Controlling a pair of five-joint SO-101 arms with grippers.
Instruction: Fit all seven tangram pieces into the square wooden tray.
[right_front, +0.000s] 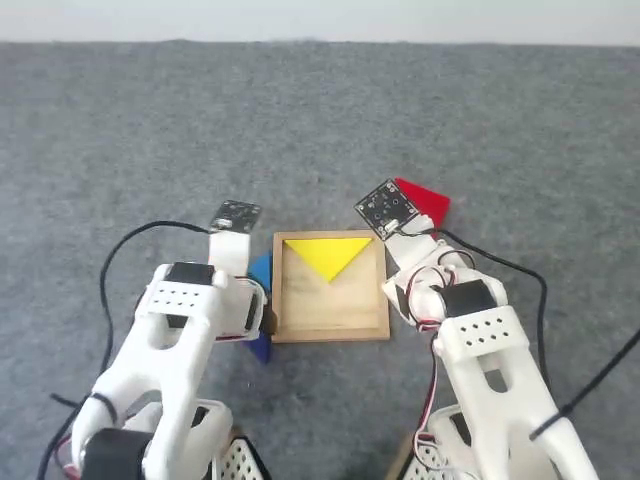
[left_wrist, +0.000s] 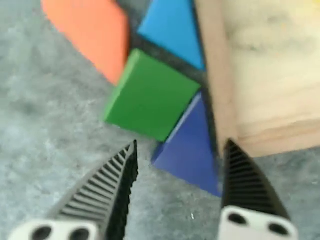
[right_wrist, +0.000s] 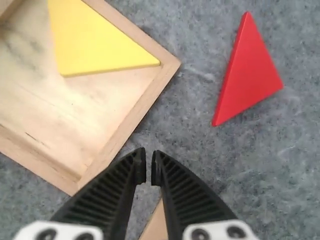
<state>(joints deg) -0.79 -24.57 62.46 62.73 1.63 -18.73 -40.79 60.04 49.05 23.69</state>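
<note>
The square wooden tray (right_front: 330, 325) lies between my two arms with a yellow triangle (right_front: 328, 255) in its far half. The tray (right_wrist: 150, 95) and yellow triangle (right_wrist: 95, 42) also appear in the right wrist view. A red triangle (right_front: 428, 202) lies on the carpet beyond the tray's far right corner. My right gripper (right_wrist: 149, 165) is shut on nothing, just off the tray's corner and short of the red triangle (right_wrist: 247, 75). My left gripper (left_wrist: 182, 150) is open over a dark blue triangle (left_wrist: 192, 147) touching the tray's (left_wrist: 265, 75) outer wall. A green square (left_wrist: 152, 95), light blue triangle (left_wrist: 172, 30) and orange piece (left_wrist: 87, 32) lie beyond it.
Grey carpet covers the table. The left arm (right_front: 190, 300) and right arm (right_front: 465, 310) flank the tray closely. A tan sliver (right_wrist: 155, 227) shows under the right gripper's fingers. Open carpet lies beyond the tray and to both far sides.
</note>
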